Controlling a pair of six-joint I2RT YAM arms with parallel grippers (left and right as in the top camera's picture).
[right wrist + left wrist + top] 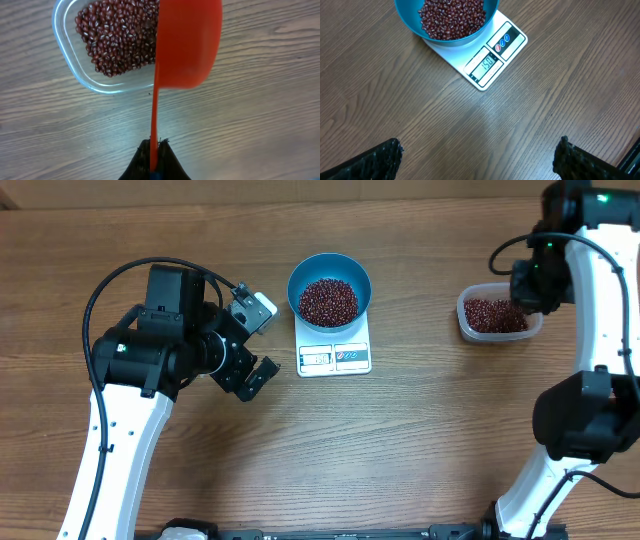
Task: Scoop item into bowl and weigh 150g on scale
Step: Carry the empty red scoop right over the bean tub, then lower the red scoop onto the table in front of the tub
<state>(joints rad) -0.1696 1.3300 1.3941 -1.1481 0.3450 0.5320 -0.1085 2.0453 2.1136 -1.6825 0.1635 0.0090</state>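
Note:
The blue bowl point(330, 284) holds dark red-brown beans point(329, 300) and stands on the white scale point(335, 356); the left wrist view shows bowl point(410, 20), beans point(451, 17) and scale point(492, 62) with a lit display. My left gripper point(256, 342) is open over bare wood left of the scale, its fingertips point(375, 162) wide apart. My right gripper point(155, 145) is shut on the handle of an orange scoop point(189, 45), turned on edge over the right rim of a clear tub point(75, 75) of beans point(117, 35). In the overhead view the arm hides the scoop above the tub point(498, 317).
The wooden table point(420, 440) stretches in front of the scale and between the arms. The right arm's base point(585, 420) stands at the bottom edge, right of centre, the left arm's white link point(110, 450) at the left.

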